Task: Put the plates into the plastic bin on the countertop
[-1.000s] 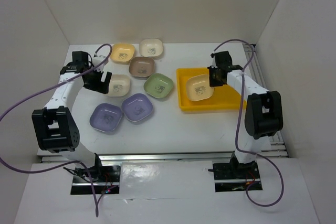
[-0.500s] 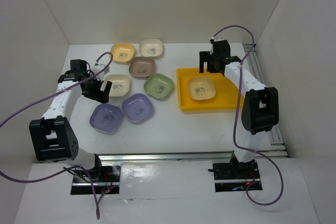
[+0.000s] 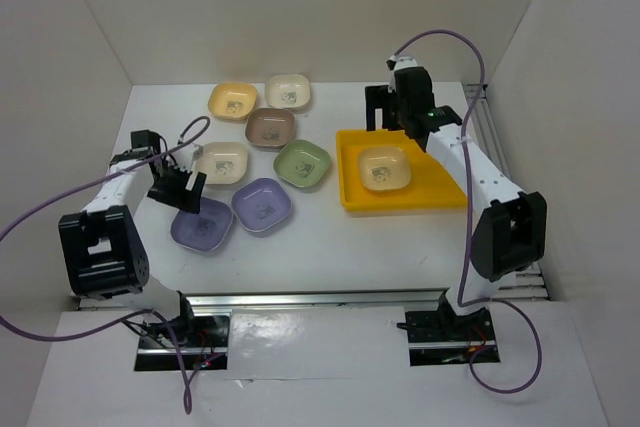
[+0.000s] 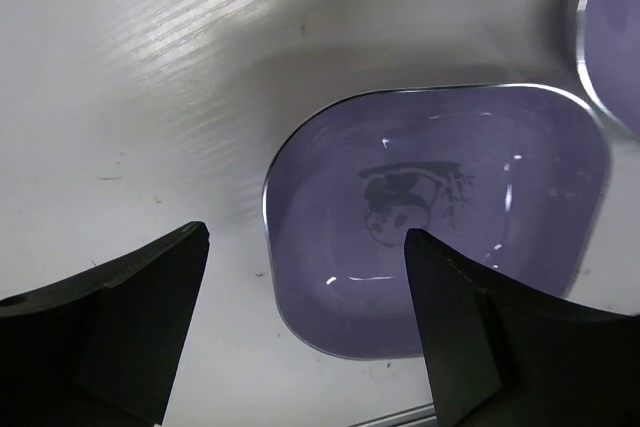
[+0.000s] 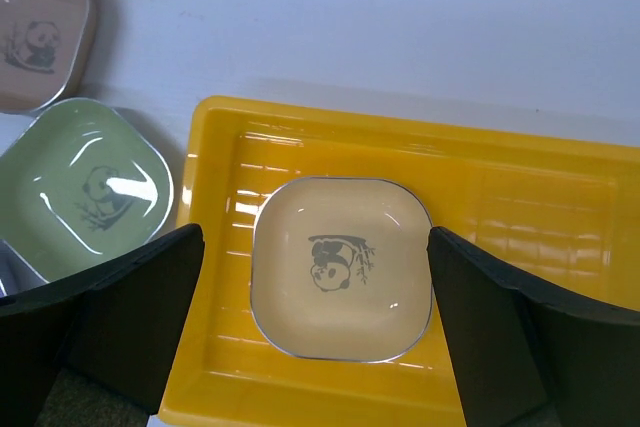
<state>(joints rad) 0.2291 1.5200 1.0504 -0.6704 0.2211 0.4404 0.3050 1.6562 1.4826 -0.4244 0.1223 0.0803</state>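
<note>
Several plates lie on the white countertop (image 3: pixel 330 232): yellow (image 3: pixel 233 100), cream (image 3: pixel 288 92), brown (image 3: pixel 270 127), cream (image 3: pixel 222 161), green (image 3: pixel 302 163) and two lilac (image 3: pixel 262 205), (image 3: pixel 202 224). My left gripper (image 3: pixel 178 190) is open and low over the nearer lilac plate (image 4: pixel 440 217). Its jaws straddle that plate's left rim, one over the table and one over the bowl. The yellow plastic bin (image 3: pixel 400 202) holds one cream plate (image 3: pixel 384 168). My right gripper (image 3: pixel 387 109) hangs open above the bin's far left corner, empty, looking down on that plate (image 5: pixel 340 262) in the bin (image 5: pixel 520 207).
White walls close in the back and both sides. A metal rail (image 3: pixel 320 297) runs along the near table edge. Purple cables loop from both arms. The right wrist view also shows the green plate (image 5: pixel 90 192) and the brown plate (image 5: pixel 30 42) left of the bin.
My right gripper opened, left the cream plate in the bin, and rose back and to the left. My left gripper moved from the cream plate toward me, over the nearer lilac plate.
</note>
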